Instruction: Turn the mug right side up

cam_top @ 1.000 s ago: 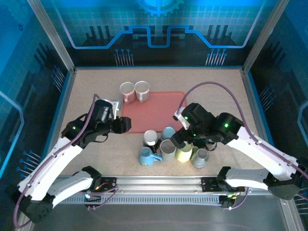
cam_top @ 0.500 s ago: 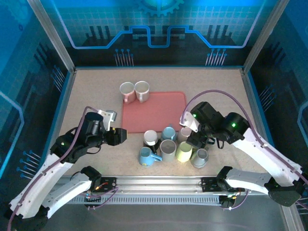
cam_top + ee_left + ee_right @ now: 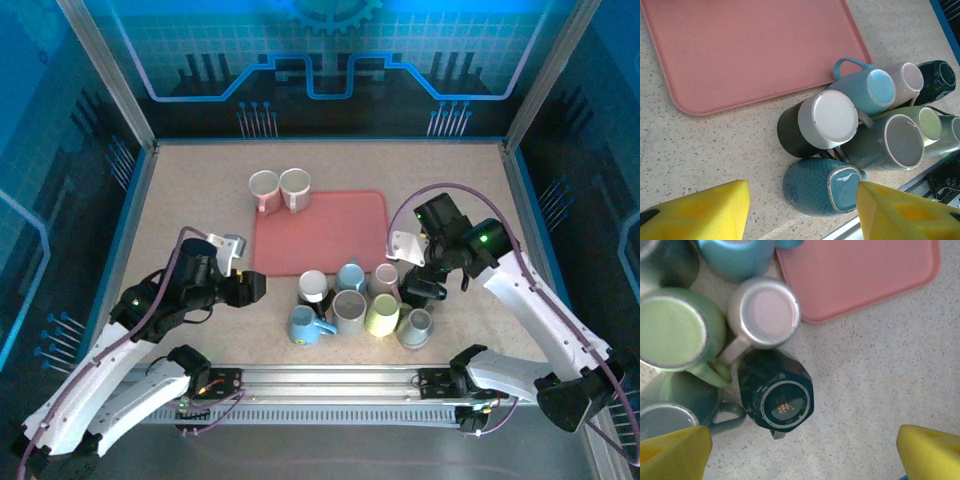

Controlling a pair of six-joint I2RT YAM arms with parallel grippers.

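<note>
Right gripper (image 3: 802,442) is hovering above dark green mug (image 3: 782,401), fingers standing wide apart, gripping nothing | mug is sitting base-up on table (image 3: 880,365) just off pink tray's (image 3: 860,275) near right corner, beside pale mug (image 3: 765,312) | left gripper (image 3: 802,200) is hanging apart, empty, over bare table left of teal mug (image 3: 807,182)

White arms (image 3: 103,358), black joints (image 3: 196,264), purple cables (image 3: 450,186), yellow jaws.

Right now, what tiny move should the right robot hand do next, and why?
Probably lower the right gripper around the dark green mug. Its jaws stand wide open with nothing between them, that mug stands bottom-up just ahead of them, and bare table on its far side leaves room for a finger.
</note>
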